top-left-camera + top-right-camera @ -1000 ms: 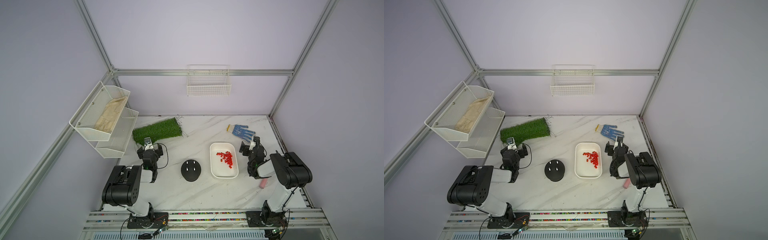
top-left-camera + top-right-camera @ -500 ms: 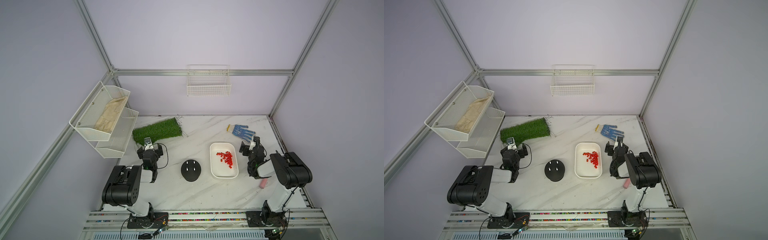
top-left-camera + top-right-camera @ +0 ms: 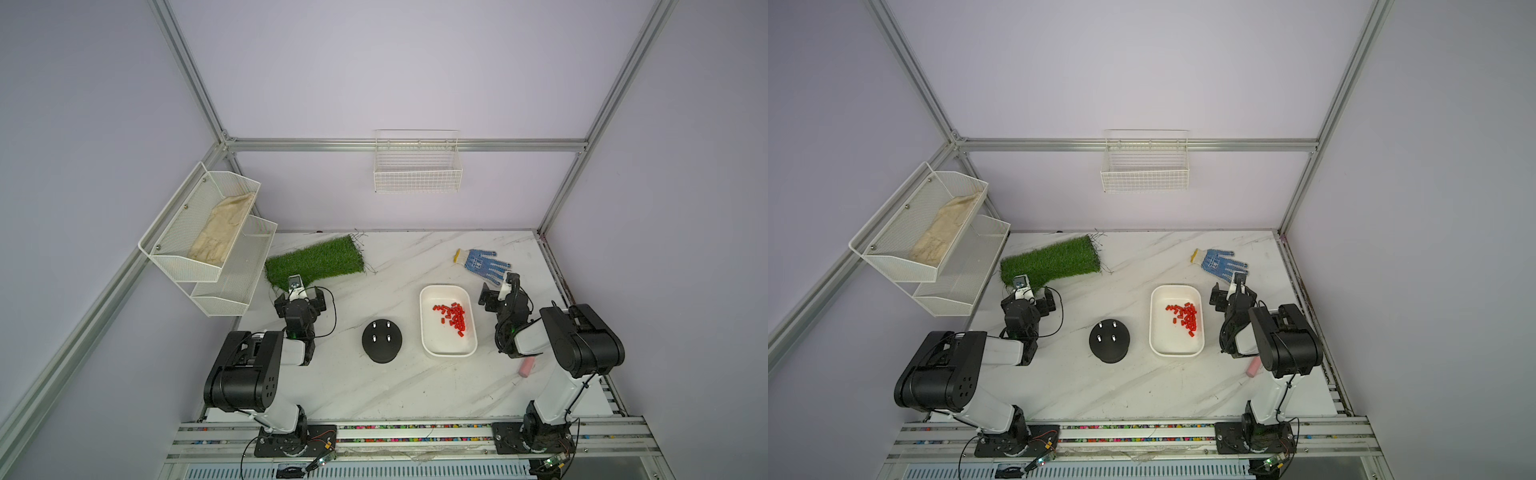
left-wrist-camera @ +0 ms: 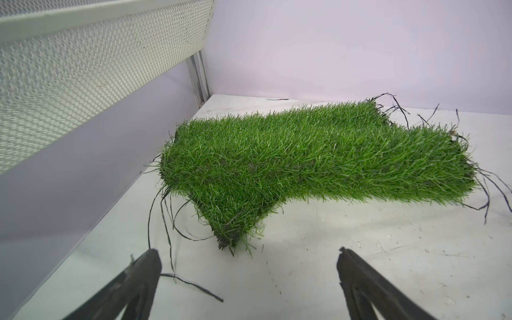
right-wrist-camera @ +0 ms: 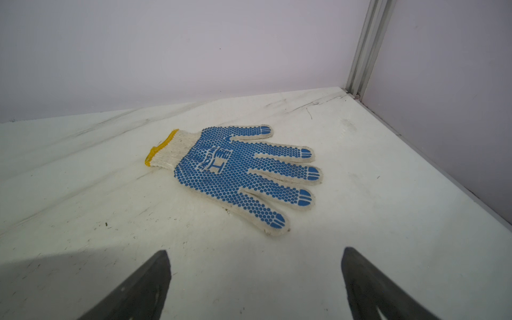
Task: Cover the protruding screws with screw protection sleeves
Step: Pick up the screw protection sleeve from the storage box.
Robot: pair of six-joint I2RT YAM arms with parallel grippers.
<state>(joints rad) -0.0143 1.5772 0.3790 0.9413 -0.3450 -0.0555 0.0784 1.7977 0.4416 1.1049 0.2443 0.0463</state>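
Starting nearest the robot's bases, a small pink cylinder [image 3: 526,368] lies on the white marble-patterned tabletop [image 3: 415,386], beside the right arm. Further in, a black round dome-shaped base [image 3: 381,353] sits mid-tabletop between the two arms. Four tiny silvery-white protruding screws [image 3: 389,338] stand up from it in a square, all uncovered. Just right of the base, not touching it, a white rounded-rectangular tray [image 3: 445,286] holds a loose heap of tiny bright red screw protection sleeves [image 3: 455,319] around its middle.

Beyond the base on the left, the left pincer [image 4: 247,253] is spread wide with nothing between its fingers. It faces the near corner of a green artificial-grass mat [image 4: 304,155] with frayed black threads. On the right, past the tray, the right pincer [image 5: 255,252] is likewise spread wide and empty. It points at a white knitted glove with blue dots and a yellow cuff [image 5: 235,171], which lies flat near the far right corner.

Farthest off, a white two-tier mesh shelf [image 3: 199,232] on the left wall carries a beige cloth [image 3: 222,228], and a white wire basket [image 3: 417,174] hangs on the back wall.
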